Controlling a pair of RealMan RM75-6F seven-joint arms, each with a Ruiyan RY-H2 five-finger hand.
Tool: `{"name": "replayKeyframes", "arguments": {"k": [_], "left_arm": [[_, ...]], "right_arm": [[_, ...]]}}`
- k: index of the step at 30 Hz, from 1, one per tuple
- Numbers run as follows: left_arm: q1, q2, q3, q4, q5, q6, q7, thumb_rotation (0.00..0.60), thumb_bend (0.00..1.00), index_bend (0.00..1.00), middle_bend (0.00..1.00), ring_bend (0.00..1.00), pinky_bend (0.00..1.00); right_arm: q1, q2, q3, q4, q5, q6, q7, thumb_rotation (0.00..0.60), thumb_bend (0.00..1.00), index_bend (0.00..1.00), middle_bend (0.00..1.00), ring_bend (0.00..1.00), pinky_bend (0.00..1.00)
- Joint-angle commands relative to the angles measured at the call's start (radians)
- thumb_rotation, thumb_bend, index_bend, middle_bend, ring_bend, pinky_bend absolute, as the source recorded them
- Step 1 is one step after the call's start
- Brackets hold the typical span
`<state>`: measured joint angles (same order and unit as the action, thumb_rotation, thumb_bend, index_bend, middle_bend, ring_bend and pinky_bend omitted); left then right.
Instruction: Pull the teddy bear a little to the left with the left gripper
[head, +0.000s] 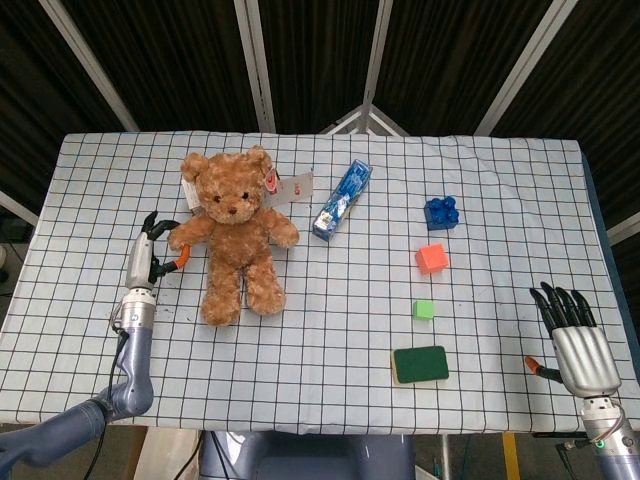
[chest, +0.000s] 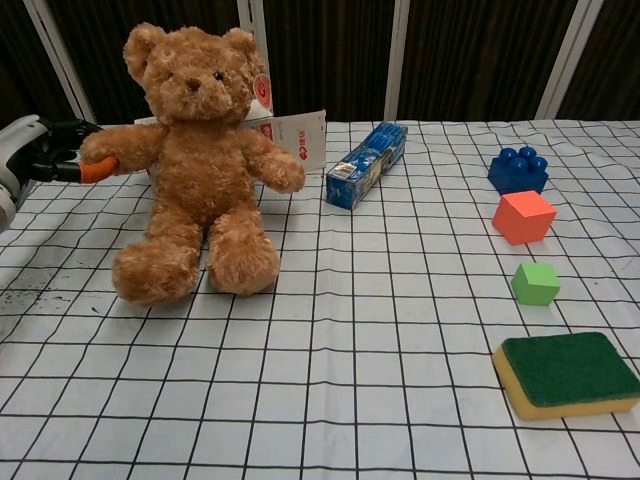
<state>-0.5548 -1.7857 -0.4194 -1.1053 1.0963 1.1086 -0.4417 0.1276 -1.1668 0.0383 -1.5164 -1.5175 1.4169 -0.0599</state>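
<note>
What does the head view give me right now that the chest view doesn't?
Only the head view shows the right hand, open and idle near the table's right front corner, plus the left forearm and the whole table. Both views show the red print on the white carton behind the bear. Both show the left hand pinching the teddy bear by its arm, the blue packet, blue brick, orange cube, green cube and sponge.
</note>
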Motion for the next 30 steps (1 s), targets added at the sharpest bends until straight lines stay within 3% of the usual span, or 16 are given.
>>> {"name": "replayKeyframes", "arguments": {"k": [1,15,30], "left_arm": [[0.009,0.018,-0.004,-0.029,0.006,0.015,0.007,0.600,0.57,0.42,0.39,0.00,0.00],[0.001,-0.003,0.024,0.102,-0.062,-0.095,0.061,0.600,0.57,0.41,0.38,0.00,0.00],[-0.028,-0.033,0.005,0.106,-0.048,-0.069,0.084,0.600,0.57,0.41,0.38,0.00,0.00]], "right_arm": [[0.001,0.000,0.000,0.000,0.000,-0.001,-0.001,0.600,0.10,0.00,0.00,0.00,0.00],[0.003,0.001,0.000,-0.008,0.010,-0.013,-0.012,0.600,0.10,0.00,0.00,0.00,0.00],[0.001,0.003,0.001,-0.010,0.013,-0.012,-0.011,0.600,0.10,0.00,0.00,0.00,0.00]]}}
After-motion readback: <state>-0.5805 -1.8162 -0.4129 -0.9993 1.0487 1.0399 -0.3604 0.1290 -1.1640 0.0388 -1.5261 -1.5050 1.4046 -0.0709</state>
